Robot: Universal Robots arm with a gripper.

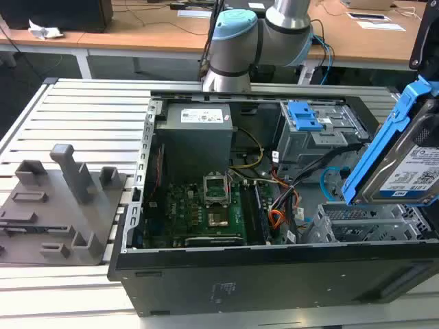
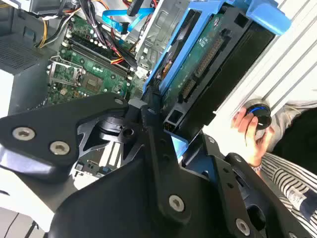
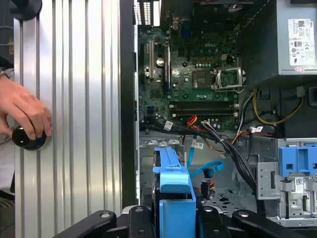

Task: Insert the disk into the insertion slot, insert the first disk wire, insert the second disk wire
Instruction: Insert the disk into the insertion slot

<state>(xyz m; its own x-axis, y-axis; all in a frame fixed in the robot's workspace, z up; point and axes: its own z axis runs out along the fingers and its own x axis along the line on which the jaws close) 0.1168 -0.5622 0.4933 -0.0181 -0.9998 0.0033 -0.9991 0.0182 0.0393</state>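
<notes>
Even, bright room light falls from above in the exterior view. There the ribbed metal table (image 1: 82,110) gleams pale, while the inside of the computer case (image 1: 274,281) lies in soft shadow. The disk (image 1: 405,171) shows a bright white label. In the second wrist view the table washes out to white glare, and in the first wrist view it carries long bright streaks.

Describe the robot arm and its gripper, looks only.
The arm is silver-grey tubing with rounded joints under light blue caps. The gripper is matt black; in the second wrist view its flat, angular link plates carry silver screws.
</notes>
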